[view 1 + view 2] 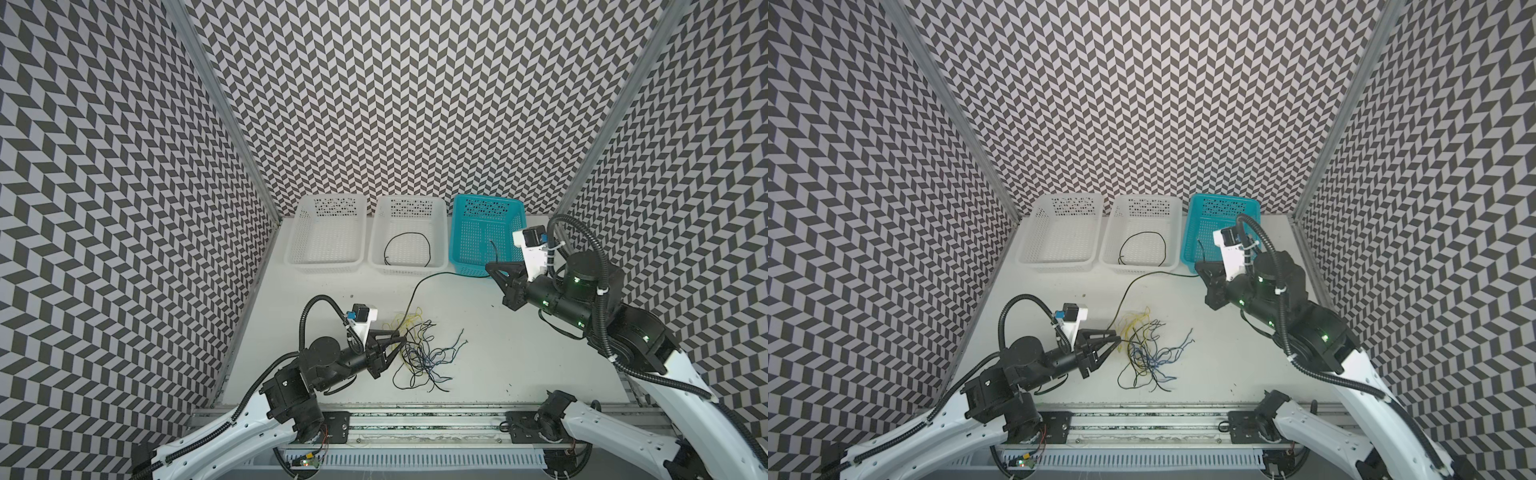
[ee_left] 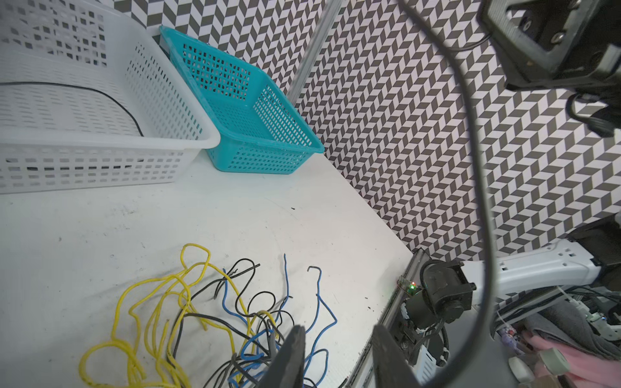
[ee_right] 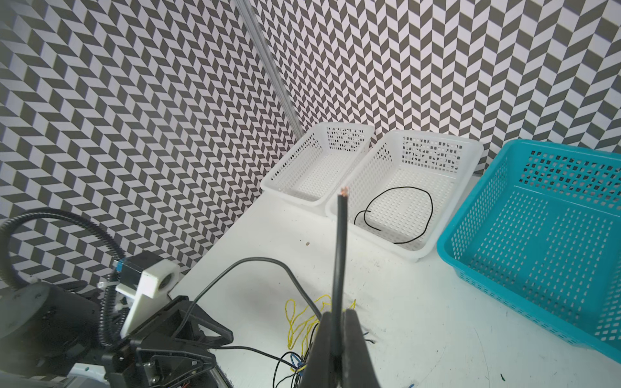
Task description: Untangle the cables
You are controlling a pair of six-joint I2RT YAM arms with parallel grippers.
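Left white basket (image 1: 328, 241), middle white basket (image 1: 407, 269) and teal basket (image 1: 469, 245) sit abreast, apparently touching, on the table (image 1: 498, 353).

The white counter (image 1: 498, 353) carried three perforated baskets in a row along its far edge: a white basket (image 1: 322, 266) at the left, a second white basket (image 1: 409, 269) just beside it in the middle, and a teal basket (image 1: 469, 245) at the right. Nearer, around the centre, a loose tangle of black, yellow and blue cables (image 1: 419, 353) lay on its scuffed surface.
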